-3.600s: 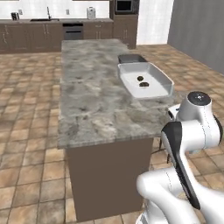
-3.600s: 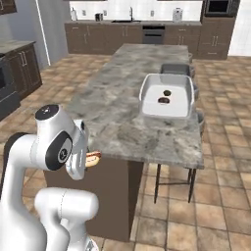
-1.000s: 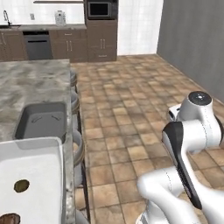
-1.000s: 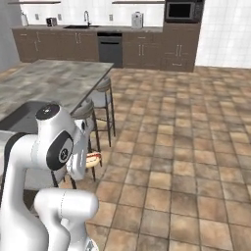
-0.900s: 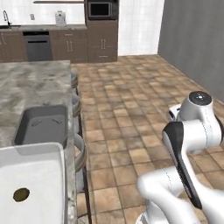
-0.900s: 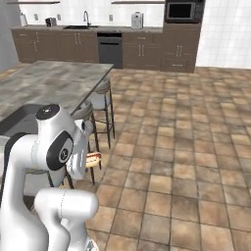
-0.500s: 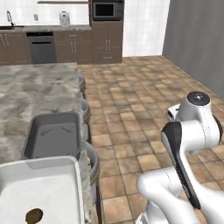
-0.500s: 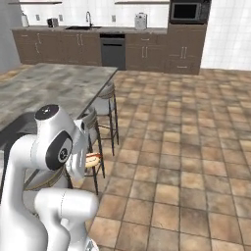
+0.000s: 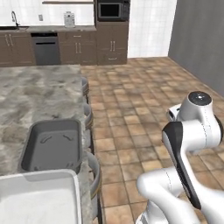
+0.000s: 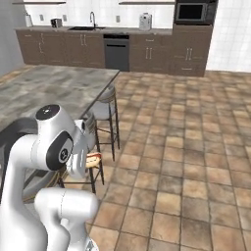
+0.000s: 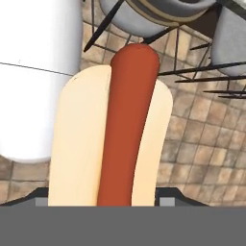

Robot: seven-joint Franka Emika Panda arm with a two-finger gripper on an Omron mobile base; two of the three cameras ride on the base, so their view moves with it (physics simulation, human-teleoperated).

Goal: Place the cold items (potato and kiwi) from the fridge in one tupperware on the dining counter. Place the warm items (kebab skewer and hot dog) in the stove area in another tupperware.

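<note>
My gripper (image 11: pixel 104 197) is shut on the hot dog (image 11: pixel 115 129), a red sausage in a pale bun that runs lengthwise up the hand view. From the right base view, the hot dog (image 10: pixel 93 158) sticks out of the gripper (image 10: pixel 86 160), low beside the arm and above a stool. On the dining counter (image 9: pixel 30 94) lie a grey tupperware (image 9: pixel 54 144) and, nearer the camera, a white tupperware (image 9: pixel 39 197) cut off by the frame. The potato, kiwi and kebab skewer are out of view.
Round stools (image 9: pixel 94 173) line the counter's right side, and one stool (image 10: pixel 105 110) stands by its corner. Brown tiled floor (image 10: pixel 186 147) stretches to the right. Dark cabinets with a dishwasher (image 10: pixel 116 51) and a microwave (image 10: pixel 192 12) line the far wall.
The base has moved, so the counter and both tupperwares have shifted in the views. The arm's pose is the same and the hot dog stays in the gripper.
</note>
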